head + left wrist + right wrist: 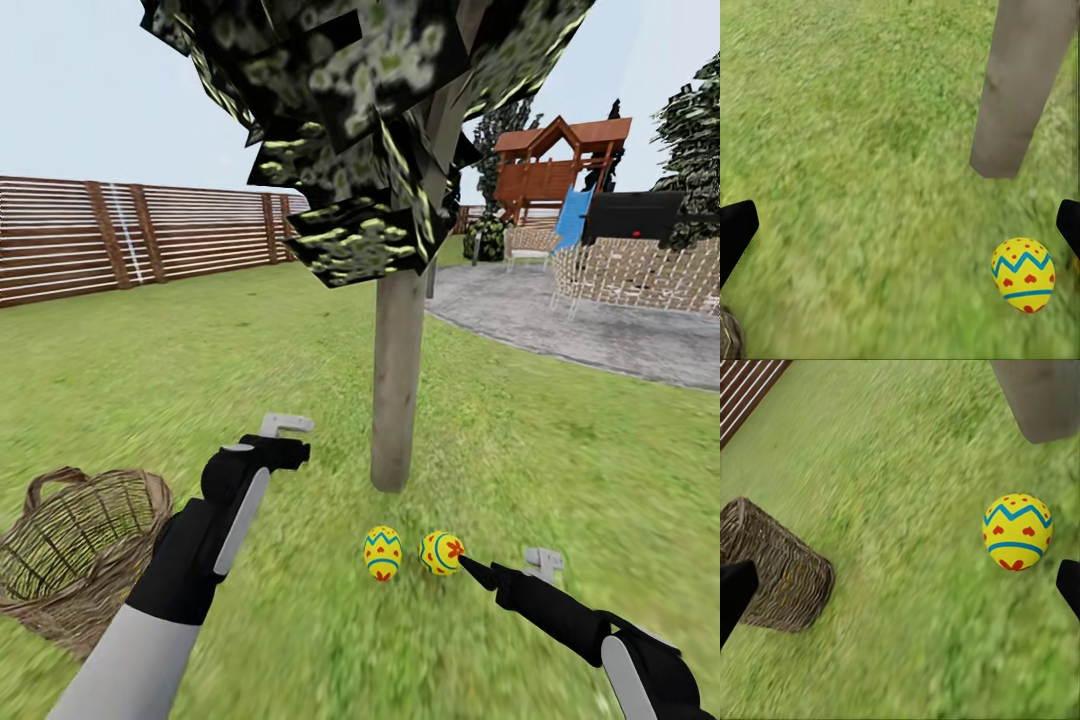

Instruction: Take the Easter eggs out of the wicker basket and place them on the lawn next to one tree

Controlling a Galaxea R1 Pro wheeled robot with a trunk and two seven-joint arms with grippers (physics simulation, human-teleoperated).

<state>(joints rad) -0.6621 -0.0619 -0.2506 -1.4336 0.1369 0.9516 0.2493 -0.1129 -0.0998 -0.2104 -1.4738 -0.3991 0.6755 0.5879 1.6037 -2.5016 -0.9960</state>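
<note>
Both end effectors, left (285, 440) and right (505, 570), hang open over the lawn (180, 370), holding nothing. By the tree (398, 380) trunk lie two Easter eggs (383, 553) (441, 552). Farther left sits the wicker basket (75, 555).

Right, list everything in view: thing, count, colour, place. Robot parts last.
Easter eggs: two, yellow with blue and red motifs, on the lawn near the tree's foot.
Wicker basket: one, brown, on the grass at the robot's left.
Tree: one, grey-brown trunk, dark crown, ahead.
Lawn: green.
Fence: brown slats, behind.
Patio: grey, right.
Playset: brown, blue slide, far right.
Left tool: open, empty.
Right tool: open, beside the second egg.
</note>
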